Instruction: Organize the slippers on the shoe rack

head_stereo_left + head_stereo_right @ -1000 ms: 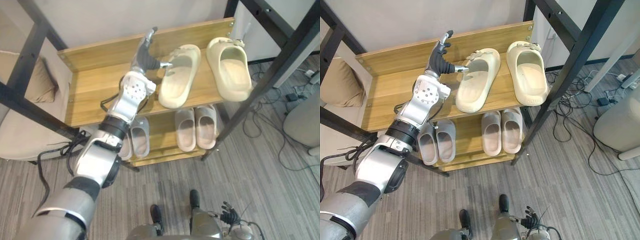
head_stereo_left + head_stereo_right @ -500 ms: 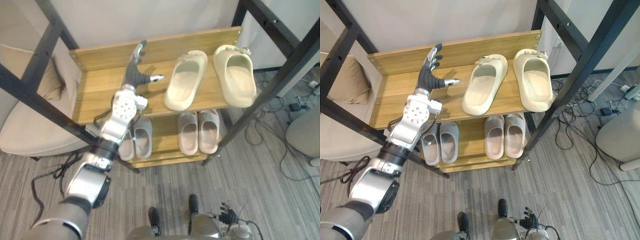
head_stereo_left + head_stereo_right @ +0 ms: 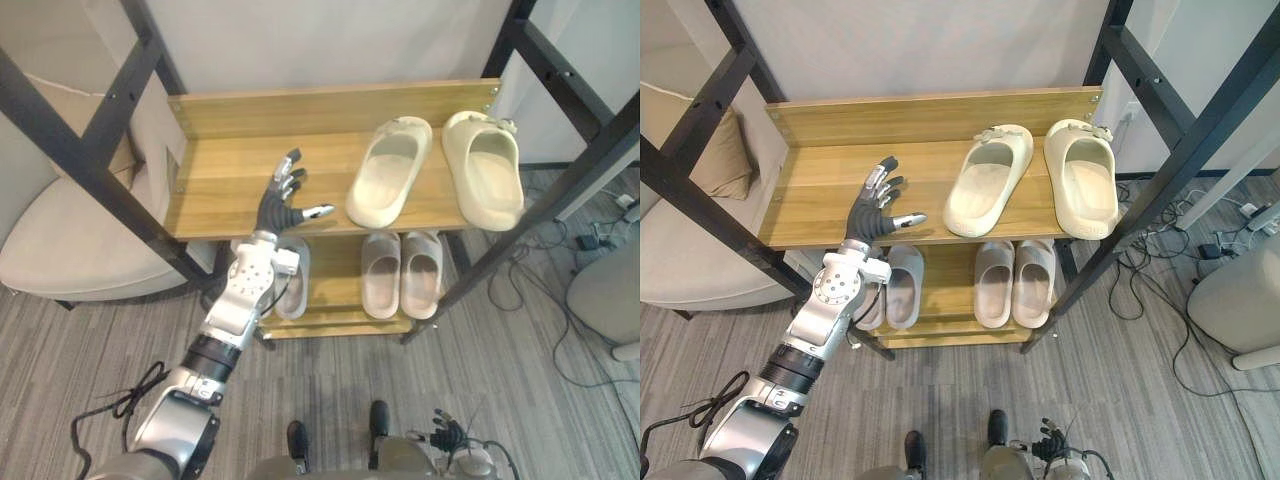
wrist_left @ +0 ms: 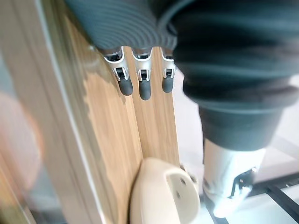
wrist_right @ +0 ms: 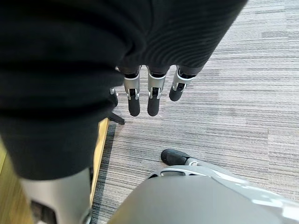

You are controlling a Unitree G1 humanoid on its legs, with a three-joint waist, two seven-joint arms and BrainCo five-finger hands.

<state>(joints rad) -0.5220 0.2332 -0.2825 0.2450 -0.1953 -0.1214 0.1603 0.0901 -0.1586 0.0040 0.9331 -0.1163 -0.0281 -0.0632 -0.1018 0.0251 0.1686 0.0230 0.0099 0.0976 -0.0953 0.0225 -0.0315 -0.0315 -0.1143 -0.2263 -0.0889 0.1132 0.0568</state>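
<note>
1. Far left, a beige chair (image 3: 60,260) stands beside the shoe rack (image 3: 230,170), with a tan cushion (image 3: 725,150) on it behind the black frame posts (image 3: 110,190)
2. The rack's top shelf is bare wood across its left half
3. The left hand (image 3: 278,208) reaches in from the lower left and hovers over the front of that top shelf, left of the cream slippers and apart from them. Its fingers (image 4: 139,86) are straight and spread, the thumb points toward the slippers, and it grasps nothing. Whether it touches the wood I cannot tell
4. Beneath the left arm, on the lower shelf, sits a grey pair of slippers (image 3: 902,285), partly hidden by the arm
5. Right of the hand on the top shelf lies the left cream slipper (image 3: 388,172), toe toward the back wall and set at an angle, its heel swung toward the hand. The left wrist view shows its end (image 4: 163,191) past the fingers
6. Just beside it is the right cream slipper (image 3: 483,168), nearly straight, heel at the shelf's front edge. The two toes are near each other and the heels are further apart
7. Under them on the lower shelf a pale beige pair (image 3: 402,272) lies side by side, toes to the back
8. Cables (image 3: 560,240) trail over the grey floor to the right of the rack
9. The right hand (image 5: 148,100) hangs low over the floor, fingers straight and released, holding nothing
</note>
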